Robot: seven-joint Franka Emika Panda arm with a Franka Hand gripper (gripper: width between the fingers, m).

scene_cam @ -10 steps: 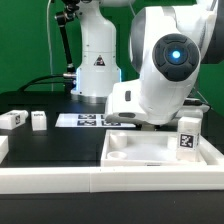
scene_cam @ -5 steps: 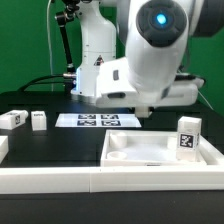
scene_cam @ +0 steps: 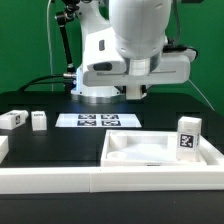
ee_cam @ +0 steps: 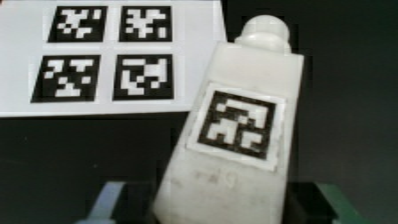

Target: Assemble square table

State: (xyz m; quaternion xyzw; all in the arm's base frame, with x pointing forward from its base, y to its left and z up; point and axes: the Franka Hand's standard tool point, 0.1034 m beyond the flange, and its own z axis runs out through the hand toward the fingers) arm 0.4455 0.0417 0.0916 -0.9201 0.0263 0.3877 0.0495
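Observation:
In the wrist view a white leg [ee_cam: 240, 110] with a black-and-white tag runs away from the camera, its base between my gripper's [ee_cam: 222, 202] two fingers, which are shut on it. It hangs over the black table beside the marker board [ee_cam: 107, 55]. In the exterior view the gripper [scene_cam: 136, 92] hovers above the marker board [scene_cam: 97, 120], and the held leg is hard to make out there. The white tray-like tabletop [scene_cam: 125, 155] lies at the front right. One tagged leg [scene_cam: 188, 136] stands upright at its right side. Two more legs [scene_cam: 12, 120] [scene_cam: 38, 120] lie at the exterior view's left.
A long white rail [scene_cam: 60, 182] borders the front of the work surface. The arm's white base [scene_cam: 98, 65] stands behind the marker board, with cables and a green backdrop beyond it.
The arm has swung up and toward the exterior view's left, from close over the tabletop to above the marker board. The grip on the leg is unchanged.

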